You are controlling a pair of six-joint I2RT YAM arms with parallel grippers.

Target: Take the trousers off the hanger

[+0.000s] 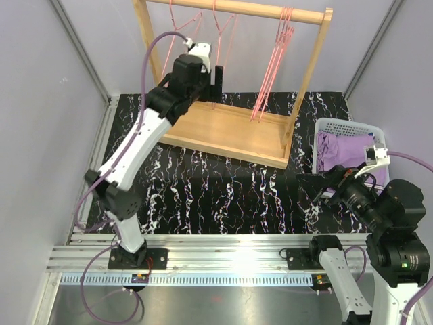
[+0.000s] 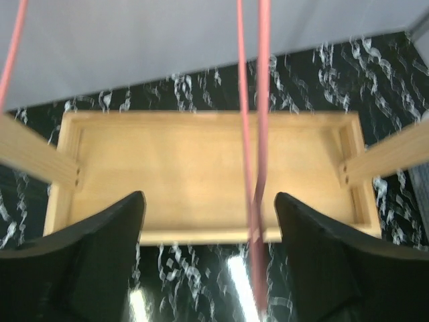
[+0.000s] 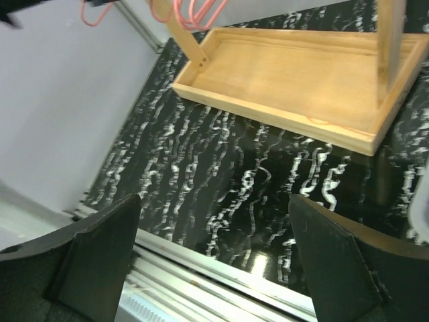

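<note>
Black marbled table (image 1: 223,193) carries a wooden rack (image 1: 230,132) whose pink hangers (image 1: 274,68) look bare; lilac trousers (image 1: 338,154) lie bunched in the white basket (image 1: 346,124), long axis unclear; blue pair unseen; left gripper (image 2: 208,198) gapes empty astride a hanger wire (image 2: 260,134); right gripper (image 3: 214,199) wide, empty; removal seems done; next, back the left arm out without snagging.

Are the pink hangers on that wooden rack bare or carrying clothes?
Bare: the pink hangers show only thin wire, and lilac cloth lies in the basket.

Bright overhead light; motion-blurred left wrist view.
</note>
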